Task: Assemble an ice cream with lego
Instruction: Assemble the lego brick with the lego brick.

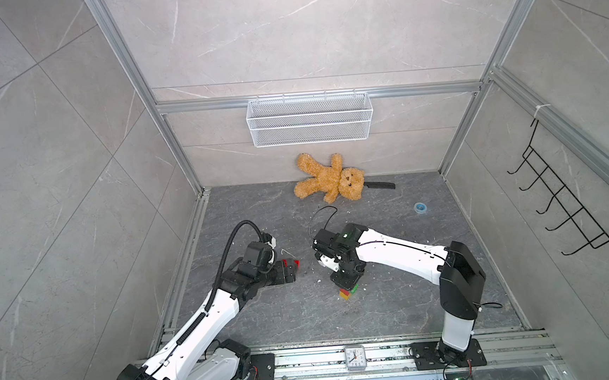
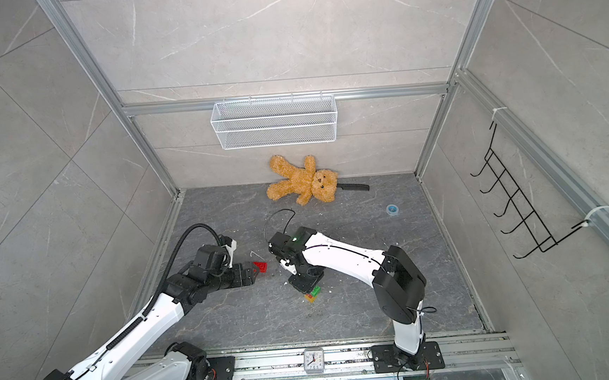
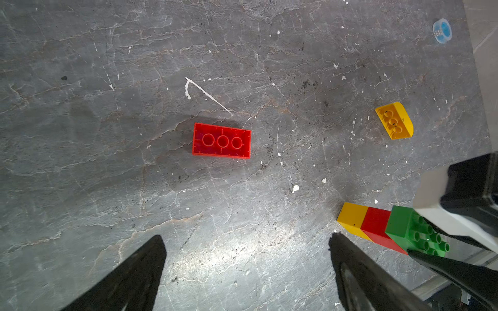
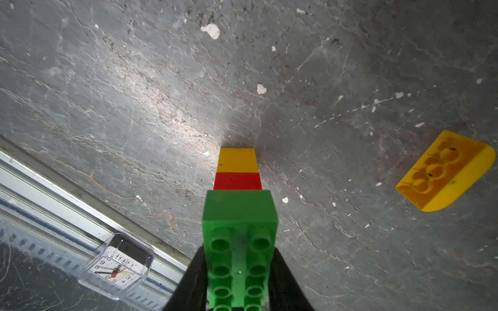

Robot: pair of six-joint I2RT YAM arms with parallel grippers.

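green brick [image 4: 239, 215] clamped in right fingers [image 4: 188, 282]; left fingers [image 3: 129, 277] wide, red brick [image 3: 221, 140] ahead.

Right arm [image 1: 402, 250] reaches forward, wrist bent down. Right gripper [image 4: 238, 250] points at the floor, jaws clamped on the green brick [image 4: 239, 212]. Left arm [image 1: 216, 307] extended low. Left gripper [image 3: 246, 242] spread wide, empty, left of that brick and clear of it.

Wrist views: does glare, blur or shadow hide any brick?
Left wrist: glare on the floor between the blurred jaws, red brick sharp, faint shadow beside it. Right wrist: sheen on floor, stack and yellow brick clear. Both top views: even light, no glare.
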